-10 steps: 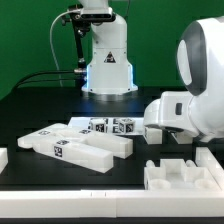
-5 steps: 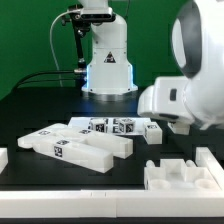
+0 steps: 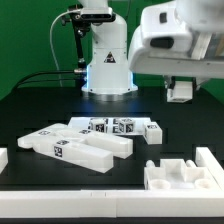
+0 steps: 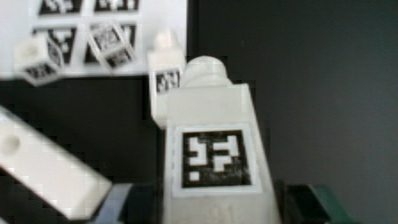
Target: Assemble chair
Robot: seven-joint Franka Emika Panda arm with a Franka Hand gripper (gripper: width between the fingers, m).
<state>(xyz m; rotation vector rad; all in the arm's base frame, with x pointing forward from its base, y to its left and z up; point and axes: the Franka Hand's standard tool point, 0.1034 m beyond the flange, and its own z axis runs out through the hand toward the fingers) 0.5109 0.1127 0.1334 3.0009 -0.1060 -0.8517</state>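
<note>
A: Where is the bar [image 3: 181, 91] sitting now?
B: It is hanging in the upper right of the exterior view, well above the counter [image 3: 30, 108] and apart from the other pieces [image 3: 85, 140] lying at centre left. The fingers [image 4: 125, 206] are pinching it from both sides, at the end away from its peg [image 4: 206, 70], with its tag [image 4: 215, 158] showing in the wrist view.
A: So what is the arm [image 3: 175, 35] doing?
B: I am guessing it is carrying the bar toward its joint (which joint, I am not managing to tell).
A: And how should it be going about that?
B: By holding the pinch firm so the bar is not twisting, by travelling high over the other pieces, and by lining the peg up squarely before lowering. I am judging that pushing while the peg is sitting crooked is risking a jam, or the bar sliding between the fingers.
</note>
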